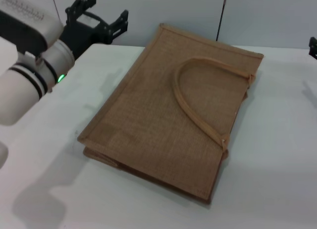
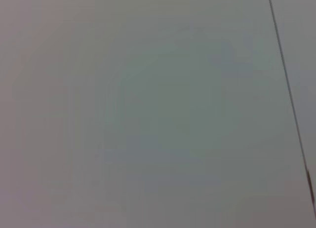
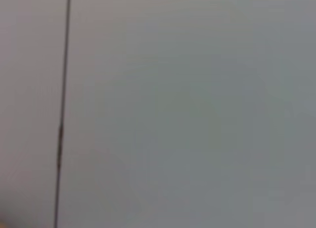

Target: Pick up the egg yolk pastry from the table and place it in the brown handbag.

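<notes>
Head view looks down over the table (image 1: 277,154), both wrist views face blank grey wall — only the wall shared.

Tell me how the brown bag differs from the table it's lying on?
The brown bag is tan, with a coarse woven texture; the table is plain white and smooth. The bag is much smaller, covering only the middle of the table. The bag lies turned at an angle, with a curved handle resting on top, while the table has no such parts. Both are flat and rectangular.
</notes>
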